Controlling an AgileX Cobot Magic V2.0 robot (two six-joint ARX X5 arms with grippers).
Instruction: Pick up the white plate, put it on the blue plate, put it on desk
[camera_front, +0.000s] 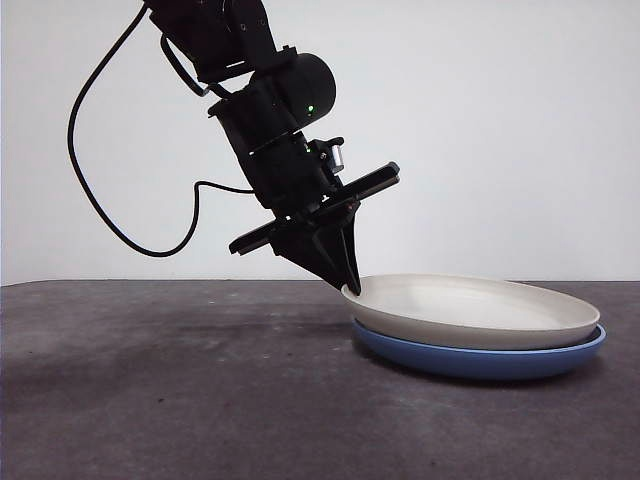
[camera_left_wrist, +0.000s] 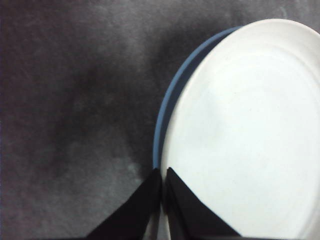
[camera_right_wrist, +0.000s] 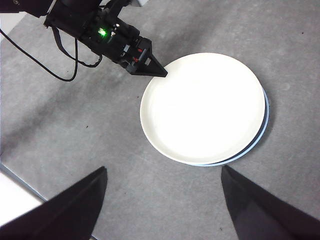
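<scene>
Left tool (camera_front: 350, 283) reaches down at a slant from high on the nine o'clock side of the front view, its two black jaws pinched together on the rim of the white plate (camera_front: 470, 310) at that plate's nine o'clock edge. In the left wrist view the jaw tips meet with only a thin slit between them, right at the rim. The white plate lies nested on the blue plate (camera_front: 480, 358), slightly offset, so a blue crescent shows along one side; both rest on the dark mottled bench (camera_front: 170, 390). Right tool (camera_right_wrist: 165, 200) hangs high above the bench, jaws spread wide apart, holding nothing, well apart from the plates.
</scene>
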